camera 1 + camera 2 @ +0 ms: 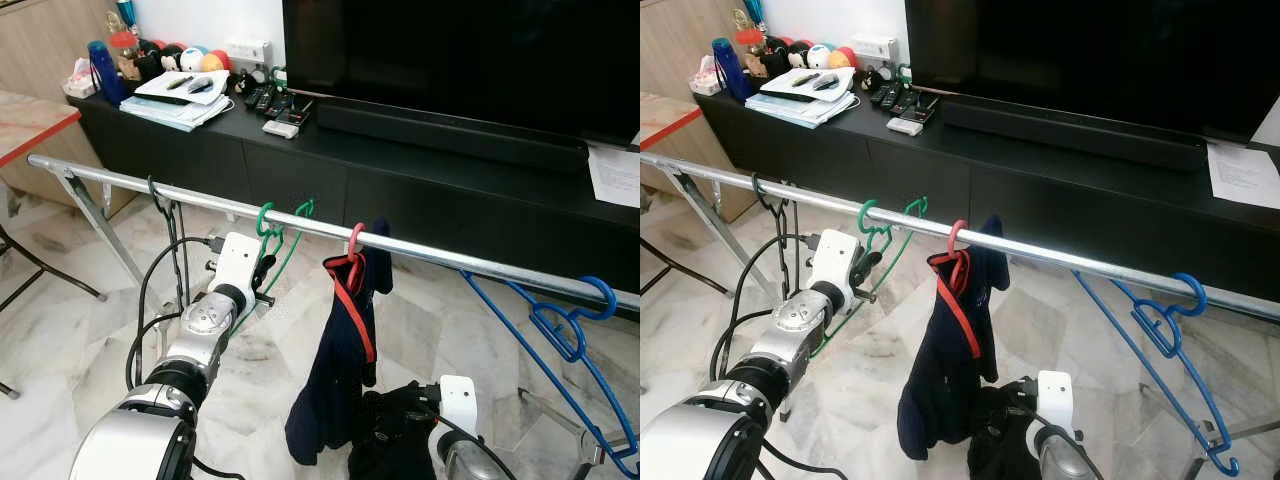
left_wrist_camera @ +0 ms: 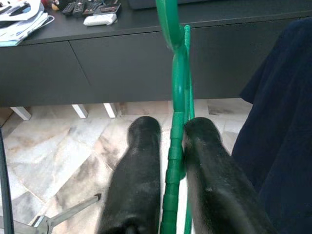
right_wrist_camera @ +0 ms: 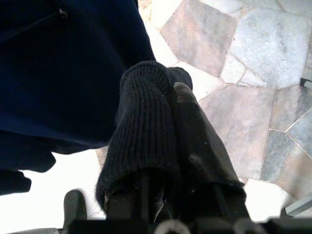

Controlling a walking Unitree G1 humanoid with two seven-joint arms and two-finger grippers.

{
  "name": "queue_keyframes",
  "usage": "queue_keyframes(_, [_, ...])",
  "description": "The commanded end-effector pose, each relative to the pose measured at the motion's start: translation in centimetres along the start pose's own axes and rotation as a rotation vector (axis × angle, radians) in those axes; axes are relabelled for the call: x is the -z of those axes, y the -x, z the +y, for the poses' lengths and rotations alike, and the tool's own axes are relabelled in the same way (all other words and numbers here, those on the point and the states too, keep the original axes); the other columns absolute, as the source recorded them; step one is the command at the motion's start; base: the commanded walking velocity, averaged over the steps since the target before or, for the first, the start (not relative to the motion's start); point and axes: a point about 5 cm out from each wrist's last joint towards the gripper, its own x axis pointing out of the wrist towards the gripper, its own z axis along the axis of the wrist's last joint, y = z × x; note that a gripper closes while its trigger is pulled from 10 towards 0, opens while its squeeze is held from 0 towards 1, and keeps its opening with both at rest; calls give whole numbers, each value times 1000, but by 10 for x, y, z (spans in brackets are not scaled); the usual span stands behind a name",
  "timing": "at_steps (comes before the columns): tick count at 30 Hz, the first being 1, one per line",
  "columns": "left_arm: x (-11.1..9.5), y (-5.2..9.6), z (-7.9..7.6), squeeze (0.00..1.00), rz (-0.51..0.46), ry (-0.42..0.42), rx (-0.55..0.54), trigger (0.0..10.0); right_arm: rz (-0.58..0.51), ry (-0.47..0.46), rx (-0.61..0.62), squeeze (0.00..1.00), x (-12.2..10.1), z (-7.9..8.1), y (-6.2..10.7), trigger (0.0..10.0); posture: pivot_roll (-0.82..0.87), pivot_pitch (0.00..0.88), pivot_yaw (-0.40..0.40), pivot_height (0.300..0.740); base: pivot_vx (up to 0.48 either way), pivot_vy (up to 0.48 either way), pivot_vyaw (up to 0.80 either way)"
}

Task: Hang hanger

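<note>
A green hanger [image 1: 268, 222] hangs by its hook on the silver rail [image 1: 200, 198] of a drying rack. My left gripper [image 2: 171, 127] is open around the green hanger [image 2: 178, 87] a little below the hook; in the left eye view the left gripper [image 1: 262, 275] sits just under the rail. To its right a navy garment [image 1: 335, 370] with red trim hangs from a red hanger [image 1: 354, 238] on the same rail. Low down, my right gripper [image 3: 165, 83] is shut on the garment's dark knit cuff [image 3: 141, 126], which wraps one finger.
A blue hanger [image 1: 560, 330] hangs at the rail's right end and a black hanger [image 1: 158, 200] near its left. Behind the rail runs a black TV cabinet [image 1: 300, 170] with a television [image 1: 450, 50], papers and remotes. Marble floor lies below; a table corner [image 1: 30, 115] stands at the left.
</note>
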Motion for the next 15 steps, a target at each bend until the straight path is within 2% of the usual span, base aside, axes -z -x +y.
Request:
queue_keyframes(1, [-2,-1,2,0,-5,0,-6,0,-7,-12,11,0,2,-2,1,10000,-5,132,35,740,0,0,0])
queue_keyframes(15, [3,3,3,0,-17,16,-36,0,-5,-5,8,0,1,-2,1,10000,-1,128,27,740,0,0,0])
